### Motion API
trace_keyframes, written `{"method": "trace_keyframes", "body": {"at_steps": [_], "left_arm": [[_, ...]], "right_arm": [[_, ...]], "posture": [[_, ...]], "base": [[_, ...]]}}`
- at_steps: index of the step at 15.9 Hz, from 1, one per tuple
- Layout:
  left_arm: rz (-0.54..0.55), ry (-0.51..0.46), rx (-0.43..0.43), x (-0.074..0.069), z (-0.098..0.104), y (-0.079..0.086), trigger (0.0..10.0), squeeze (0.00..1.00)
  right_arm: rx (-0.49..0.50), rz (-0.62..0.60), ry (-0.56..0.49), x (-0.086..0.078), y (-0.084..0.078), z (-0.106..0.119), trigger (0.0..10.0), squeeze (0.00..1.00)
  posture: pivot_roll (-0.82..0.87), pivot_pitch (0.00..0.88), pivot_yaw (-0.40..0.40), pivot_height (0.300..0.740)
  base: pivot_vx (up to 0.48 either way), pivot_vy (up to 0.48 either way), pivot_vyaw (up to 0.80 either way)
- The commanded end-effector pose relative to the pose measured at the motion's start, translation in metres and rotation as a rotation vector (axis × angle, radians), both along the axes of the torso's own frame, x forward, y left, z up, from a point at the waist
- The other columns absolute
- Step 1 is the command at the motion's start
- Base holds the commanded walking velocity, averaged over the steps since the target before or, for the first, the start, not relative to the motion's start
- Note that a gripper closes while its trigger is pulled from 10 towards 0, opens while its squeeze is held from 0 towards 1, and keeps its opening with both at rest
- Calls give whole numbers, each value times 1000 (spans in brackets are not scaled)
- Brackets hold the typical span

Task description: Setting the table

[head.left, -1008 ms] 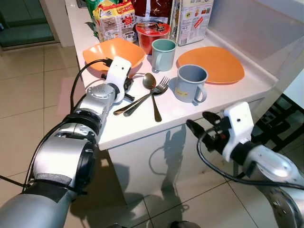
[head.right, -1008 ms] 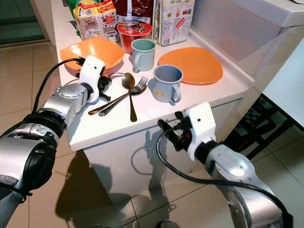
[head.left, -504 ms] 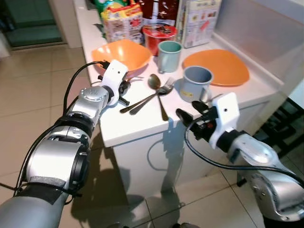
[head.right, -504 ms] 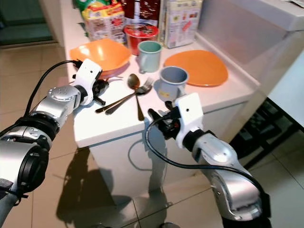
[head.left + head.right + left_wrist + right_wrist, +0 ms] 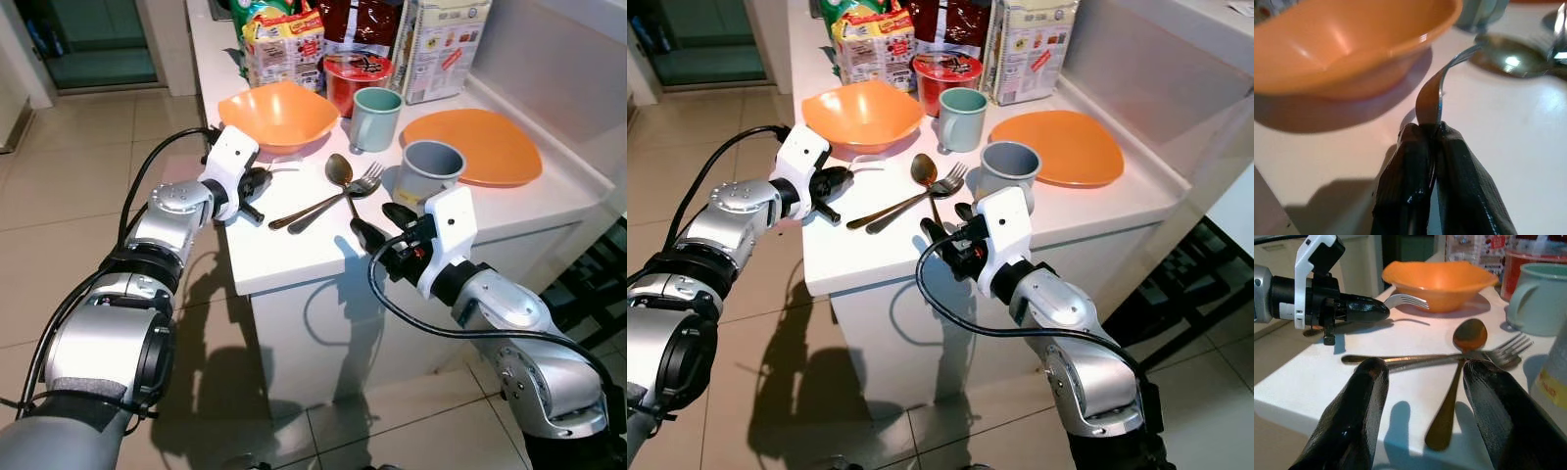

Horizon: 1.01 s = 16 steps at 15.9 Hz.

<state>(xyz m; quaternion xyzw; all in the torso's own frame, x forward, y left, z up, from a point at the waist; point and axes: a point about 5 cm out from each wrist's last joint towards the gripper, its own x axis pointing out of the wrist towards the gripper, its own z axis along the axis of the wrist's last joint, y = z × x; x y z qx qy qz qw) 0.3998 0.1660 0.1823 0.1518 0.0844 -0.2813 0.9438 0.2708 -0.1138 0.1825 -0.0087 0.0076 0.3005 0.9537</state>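
**A:** What has changed in the last second?

**B:** The right gripper (image 5: 942,230) has moved in from just past the counter edge to the front of the white countertop (image 5: 294,259). Its fingers are spread apart and empty, lined up on the brown-handled metal spoon (image 5: 1457,369) lying there. The camera has shifted too, so the counter only looks moved.

**A:** And the left?

**B:** The left gripper (image 5: 257,183) stays clenched on the handle of a shiny metal fork (image 5: 1406,300), held just beside the orange plastic bowl (image 5: 860,113), tines clear of the surface.

**A:** So where does the task stand?

**B:** Judging by this, early: one fork is in hand and the right arm looks ready to take the spoon. A second metal fork (image 5: 328,198) and another utensil lie crossed under it, near the grey mug (image 5: 428,168) and flat orange plate (image 5: 480,147).
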Motion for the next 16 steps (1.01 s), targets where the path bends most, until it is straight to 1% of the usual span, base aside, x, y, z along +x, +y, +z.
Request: {"method": "trace_keyframes", "body": {"at_steps": [1,2,4,7,10,11,12,13,16], "left_arm": [[-35,-26,-46,-1,8,-1,0,0],[-58,-40,-77,-3,13,-1,0,0],[-102,-46,-95,-10,14,2,0,0],[-181,-36,-130,-31,12,3,0,0],[-224,-28,-163,-48,16,3,0,0],[-238,-31,-177,-55,19,3,0,0],[-244,-38,-181,-59,24,3,0,0],[-247,-45,-185,-62,27,2,0,0],[-261,-63,-218,-79,41,-6,0,0]], "right_arm": [[5,6,-17,2,1,3,10000,0],[14,7,-21,2,1,3,10000,0],[31,5,-27,2,1,4,10000,0],[60,0,-30,2,0,4,10000,0],[73,2,-36,2,0,4,10000,0],[92,-6,-41,3,0,6,10000,0],[134,-25,-44,5,-2,10,10000,0],[152,-31,-46,6,-2,12,10000,0],[178,-37,-50,7,-2,13,10000,0]], "posture": [[-3,0,-33,740],[1,0,-31,740],[8,0,-28,740],[33,0,-28,740],[41,0,-26,740],[47,0,-24,740],[49,0,-22,740],[52,0,-21,740],[62,0,-19,740]], "base": [[0,0,0],[0,0,0],[0,0,0],[0,0,0],[0,0,0],[0,0,0],[0,0,0],[0,0,0],[0,0,0]]}}
